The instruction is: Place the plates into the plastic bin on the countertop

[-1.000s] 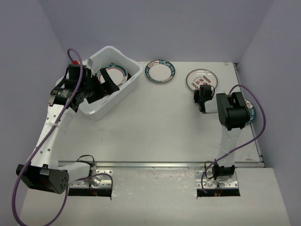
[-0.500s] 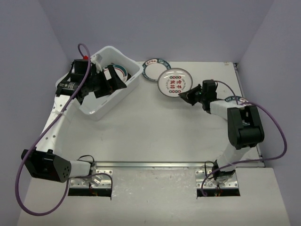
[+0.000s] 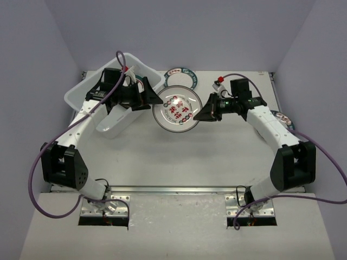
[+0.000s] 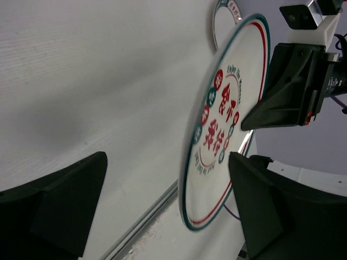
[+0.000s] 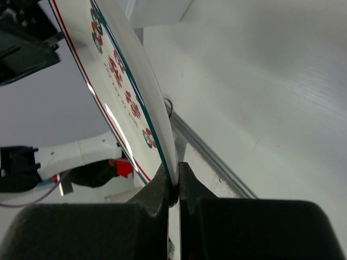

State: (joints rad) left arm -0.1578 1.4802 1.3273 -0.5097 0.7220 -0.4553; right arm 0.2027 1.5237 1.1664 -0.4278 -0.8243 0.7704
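A round white plate with red characters [image 3: 176,108] hangs tilted above the countertop [image 3: 179,157], just right of the plastic bin [image 3: 77,95]. My right gripper [image 3: 205,112] is shut on the plate's right rim; in the right wrist view the fingers [image 5: 157,189] pinch the rim of the plate [image 5: 122,76]. My left gripper [image 3: 152,98] is open at the plate's left edge. In the left wrist view the plate [image 4: 227,124] stands between the spread fingers [image 4: 59,200], nearer the right one. A teal-ringed plate [image 3: 181,75] lies behind.
The left arm covers most of the bin's inside. Another plate's edge [image 3: 283,117] shows under the right arm at the far right. A metal rail [image 3: 179,189] runs along the near edge. Purple walls enclose the table on three sides.
My right gripper lifted the red-character plate and carried it left toward the bin. My left gripper came out over the bin's right side and now meets the plate's left edge.
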